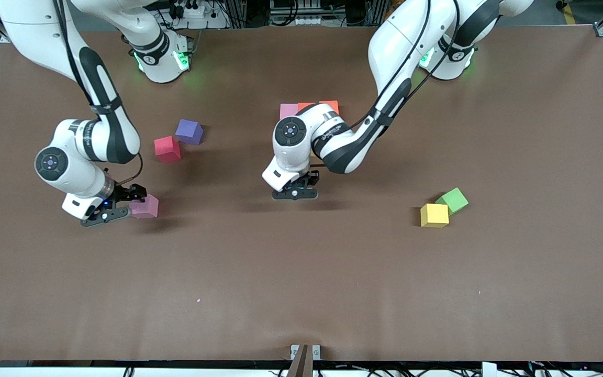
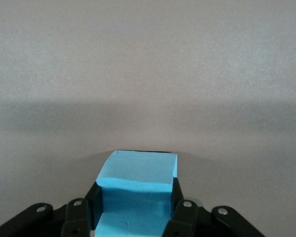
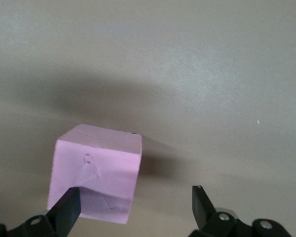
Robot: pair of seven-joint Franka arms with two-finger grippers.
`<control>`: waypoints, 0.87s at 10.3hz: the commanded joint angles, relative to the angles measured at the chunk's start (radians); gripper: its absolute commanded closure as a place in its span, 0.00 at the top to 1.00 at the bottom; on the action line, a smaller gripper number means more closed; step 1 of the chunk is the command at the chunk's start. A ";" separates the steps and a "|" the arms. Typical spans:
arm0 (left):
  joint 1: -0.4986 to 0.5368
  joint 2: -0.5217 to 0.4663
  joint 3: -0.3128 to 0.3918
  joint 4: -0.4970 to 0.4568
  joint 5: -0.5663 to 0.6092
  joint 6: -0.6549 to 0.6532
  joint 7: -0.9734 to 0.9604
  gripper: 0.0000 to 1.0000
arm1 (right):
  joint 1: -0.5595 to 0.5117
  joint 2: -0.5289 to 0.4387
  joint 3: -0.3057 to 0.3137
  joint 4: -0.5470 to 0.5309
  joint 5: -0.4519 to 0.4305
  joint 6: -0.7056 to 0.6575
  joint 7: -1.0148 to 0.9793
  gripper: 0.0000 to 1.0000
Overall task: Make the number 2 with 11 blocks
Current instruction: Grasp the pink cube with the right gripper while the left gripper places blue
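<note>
On a brown table (image 1: 301,293), two robot arms work among coloured foam cubes.

Near the table's middle, the left gripper (image 1: 295,191) pinches a light blue cube (image 2: 135,190) between its fingers, low over the table. Its arm covers most of a cluster of blocks; a pink cube (image 1: 288,110) and two orange cubes (image 1: 330,106) show past it, toward the robots' bases. Toward the right arm's end, the right gripper (image 1: 115,207) has its fingers spread wide beside another pink cube (image 1: 145,207), one finger overlapping it in the wrist view. A crimson cube (image 1: 167,148) and purple cube (image 1: 189,131) sit close together. Toward the left arm's end, a yellow cube (image 1: 434,215) touches a green cube (image 1: 451,200).
</note>
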 commanded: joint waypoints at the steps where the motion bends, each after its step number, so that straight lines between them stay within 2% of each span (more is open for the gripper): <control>1: -0.013 0.015 0.007 0.024 0.011 -0.003 0.002 0.18 | -0.019 -0.002 0.016 -0.015 0.102 -0.018 0.021 1.00; 5: -0.027 0.018 0.007 0.021 0.011 -0.003 0.002 0.18 | -0.025 -0.002 0.015 0.098 0.107 -0.207 0.013 1.00; 8: -0.032 0.023 0.007 0.021 0.010 -0.003 0.002 0.18 | -0.025 0.027 0.016 0.110 0.108 -0.172 0.015 1.00; 9: -0.032 0.024 0.007 0.020 0.011 -0.003 0.002 0.22 | -0.025 0.048 0.016 0.109 0.110 -0.120 0.018 1.00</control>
